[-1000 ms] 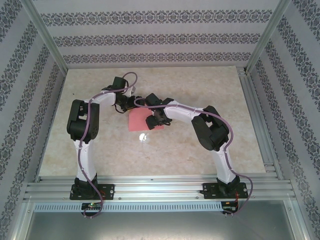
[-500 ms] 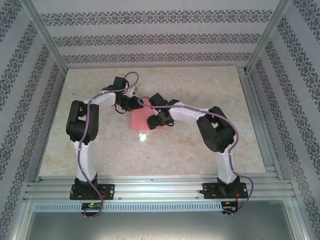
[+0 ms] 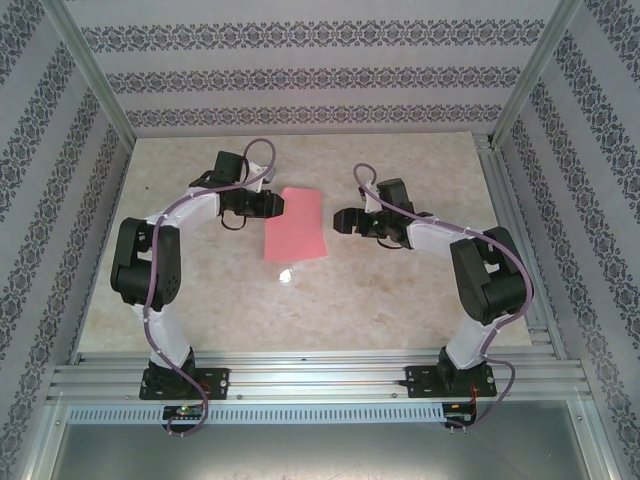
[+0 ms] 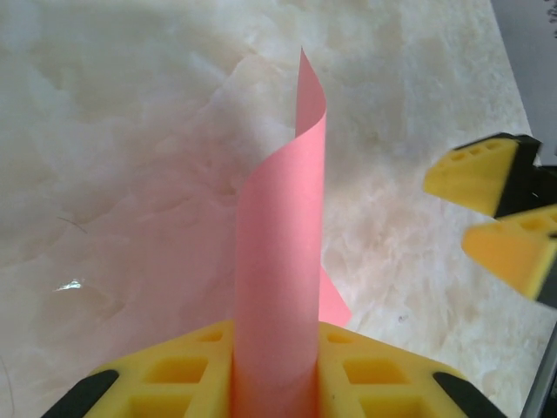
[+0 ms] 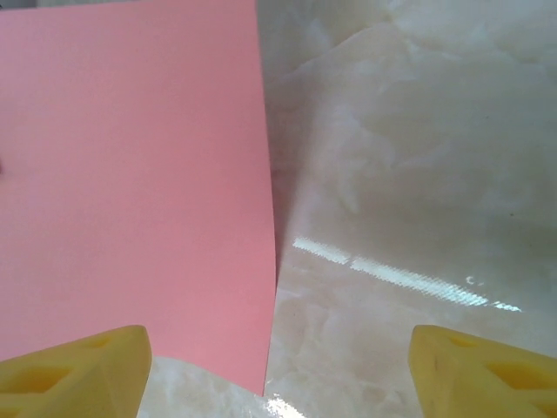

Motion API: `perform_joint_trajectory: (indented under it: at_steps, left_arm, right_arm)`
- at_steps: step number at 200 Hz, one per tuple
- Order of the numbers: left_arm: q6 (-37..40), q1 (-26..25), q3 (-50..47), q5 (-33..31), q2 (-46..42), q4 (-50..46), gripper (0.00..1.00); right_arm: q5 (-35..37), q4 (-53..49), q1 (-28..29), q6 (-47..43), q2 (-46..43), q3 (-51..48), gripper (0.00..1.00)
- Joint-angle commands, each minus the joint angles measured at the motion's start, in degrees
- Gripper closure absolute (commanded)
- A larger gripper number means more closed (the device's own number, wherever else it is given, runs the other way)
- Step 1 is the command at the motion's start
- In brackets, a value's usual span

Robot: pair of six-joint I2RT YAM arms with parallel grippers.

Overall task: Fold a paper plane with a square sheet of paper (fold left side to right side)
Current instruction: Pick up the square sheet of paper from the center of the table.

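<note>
Top external: arms bend inward at centre; left gripper (image 3: 275, 204) pinches the square sheet of paper (image 3: 297, 230), right gripper (image 3: 340, 218) gapes empty beside it. Left wrist shows it curling upward.

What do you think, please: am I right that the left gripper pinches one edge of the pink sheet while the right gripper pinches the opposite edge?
Not quite. The left gripper does pinch one edge of the pink sheet, but the right gripper pinches nothing: the right wrist view shows its jaws wide open, and the top view shows it off to the sheet's side.
</note>
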Motion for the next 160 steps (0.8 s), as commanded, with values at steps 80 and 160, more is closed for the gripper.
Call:
perform_joint_trajectory:
  at_steps: [80, 160]
  left_arm:
    - [7.9, -2.5, -1.3, 5.5, -3.3, 4.0, 0.76]
    - [8.1, -2.5, -1.4, 4.6, -3.0, 4.1, 0.76]
  right_arm:
    - [-16.4, 32.7, -2.3, 9.0, 15.8, 6.0, 0.26]
    - [-20.6, 46.8, -1.6, 17.1, 24.5, 8.5, 0.33]
